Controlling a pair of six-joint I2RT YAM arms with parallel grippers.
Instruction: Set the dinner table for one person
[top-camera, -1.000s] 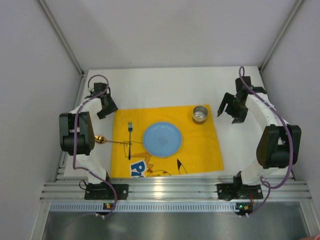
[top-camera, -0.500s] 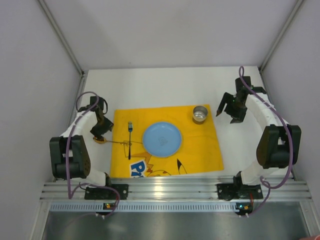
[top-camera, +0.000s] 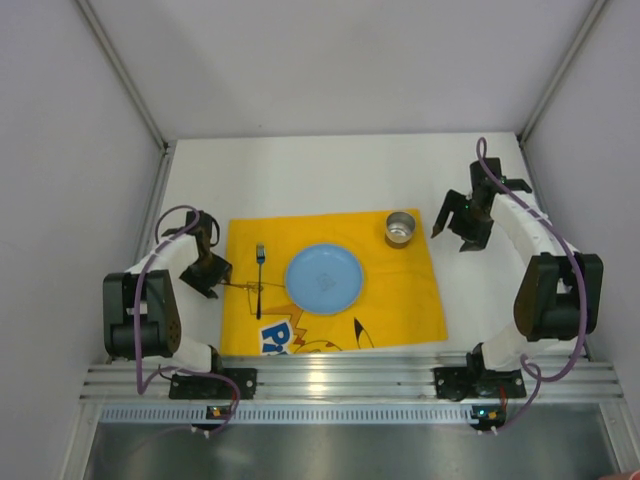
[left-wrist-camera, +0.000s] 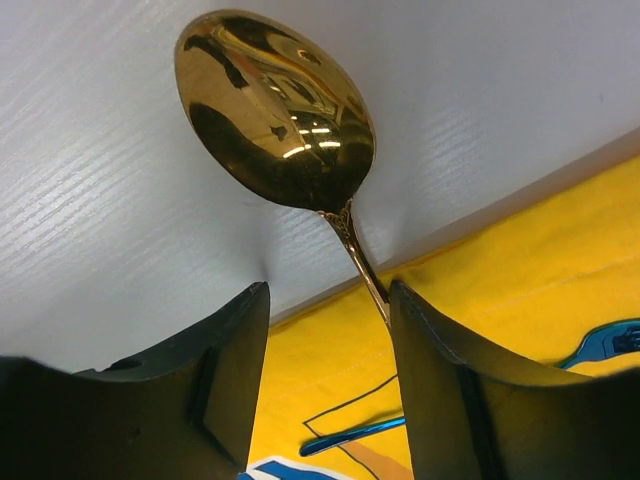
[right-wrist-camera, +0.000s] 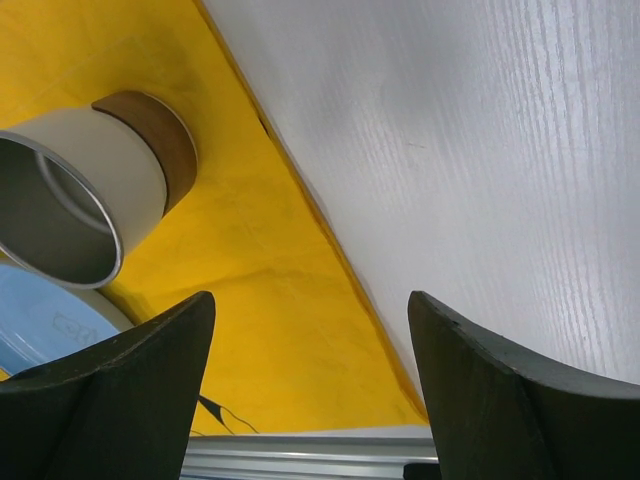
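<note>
The white dinner table (top-camera: 330, 175) carries a yellow printed mat (top-camera: 400, 290). On the mat lie a blue plate (top-camera: 324, 277), a blue fork (top-camera: 259, 272) to its left, and a metal cup (top-camera: 401, 228) at the back right. A gold spoon (top-camera: 250, 288) lies across the mat's left edge. In the left wrist view its bowl (left-wrist-camera: 275, 110) rests on the white table and its handle runs back against the right finger (left-wrist-camera: 440, 390). My left gripper (top-camera: 205, 270) (left-wrist-camera: 328, 330) is open, low over the spoon. My right gripper (top-camera: 462, 222) (right-wrist-camera: 310, 400) is open and empty, right of the cup (right-wrist-camera: 90, 190).
Grey walls stand close on the left, back and right. An aluminium rail (top-camera: 340, 380) runs along the near edge by the arm bases. The mat's right edge (right-wrist-camera: 330, 240) lies under the right gripper, with bare white table (right-wrist-camera: 480, 150) beyond it.
My left gripper has moved from the back-left corner toward the near side and down over the spoon's bowl. The right arm has hardly moved.
</note>
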